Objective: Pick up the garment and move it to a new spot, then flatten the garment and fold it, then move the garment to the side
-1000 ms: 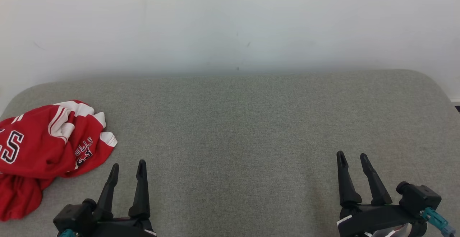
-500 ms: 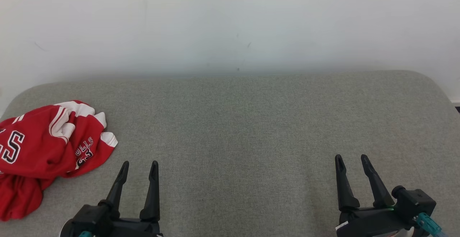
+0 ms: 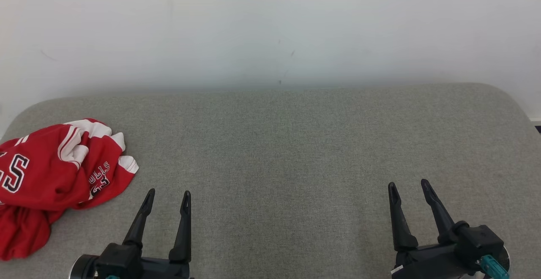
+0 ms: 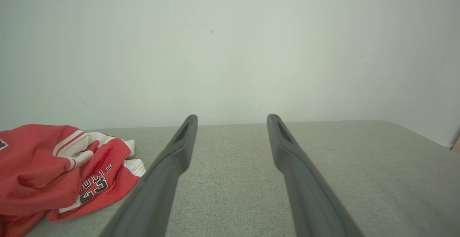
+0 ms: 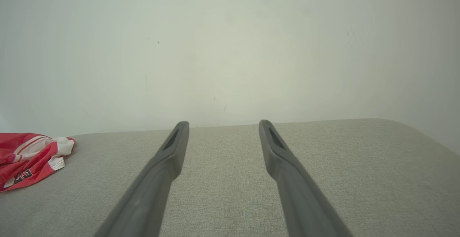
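Note:
The garment (image 3: 50,177) is a red jersey with white trim and black lettering, lying crumpled at the far left of the grey cushioned surface (image 3: 296,143). It also appears at the left of the left wrist view as the garment (image 4: 54,168) and small at the left edge of the right wrist view as the garment (image 5: 25,158). My left gripper (image 3: 168,196) stands open near the front edge, just right of the jersey and apart from it. My right gripper (image 3: 409,185) is open at the lower right with nothing between its fingers.
A plain white wall (image 3: 270,25) rises behind the grey surface. The surface's rounded far corners show at left and right, and its right edge (image 3: 522,114) drops off beside a strip of floor.
My left gripper has shifted to the right, away from the jersey, and drawn back slightly. My right gripper has moved a little left and lower. The jersey has not moved.

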{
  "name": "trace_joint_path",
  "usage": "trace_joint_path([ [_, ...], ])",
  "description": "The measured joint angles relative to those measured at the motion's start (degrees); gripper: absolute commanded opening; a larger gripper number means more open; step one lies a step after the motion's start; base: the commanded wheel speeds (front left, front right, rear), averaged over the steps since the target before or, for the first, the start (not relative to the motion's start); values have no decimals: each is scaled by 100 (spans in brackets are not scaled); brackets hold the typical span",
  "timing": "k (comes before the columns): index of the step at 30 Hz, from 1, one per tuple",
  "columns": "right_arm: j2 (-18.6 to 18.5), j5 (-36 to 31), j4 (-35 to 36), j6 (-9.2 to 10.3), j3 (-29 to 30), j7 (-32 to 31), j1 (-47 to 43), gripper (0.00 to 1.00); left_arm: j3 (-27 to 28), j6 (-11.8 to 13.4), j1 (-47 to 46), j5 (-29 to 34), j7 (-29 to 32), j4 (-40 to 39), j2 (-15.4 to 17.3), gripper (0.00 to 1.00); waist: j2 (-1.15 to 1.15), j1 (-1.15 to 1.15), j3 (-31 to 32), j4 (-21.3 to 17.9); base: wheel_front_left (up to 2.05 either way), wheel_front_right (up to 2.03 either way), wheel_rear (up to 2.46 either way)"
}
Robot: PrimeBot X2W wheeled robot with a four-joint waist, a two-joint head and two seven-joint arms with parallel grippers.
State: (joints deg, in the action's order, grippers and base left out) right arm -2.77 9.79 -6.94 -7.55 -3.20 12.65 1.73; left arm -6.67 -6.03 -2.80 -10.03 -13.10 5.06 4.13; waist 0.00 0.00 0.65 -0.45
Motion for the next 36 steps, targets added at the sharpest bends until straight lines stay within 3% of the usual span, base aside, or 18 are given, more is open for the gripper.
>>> trace_joint_path([
  [21,-3,-917,102,0,-164,246,-78,100,-9,-10,29,845,-188,-30,3,100,0,1,-22,10,0,0,0],
  [36,-4,-914,96,0,-182,248,-85,100,37,-53,35,844,-192,-23,-15,100,0,1,-51,34,0,0,0],
])
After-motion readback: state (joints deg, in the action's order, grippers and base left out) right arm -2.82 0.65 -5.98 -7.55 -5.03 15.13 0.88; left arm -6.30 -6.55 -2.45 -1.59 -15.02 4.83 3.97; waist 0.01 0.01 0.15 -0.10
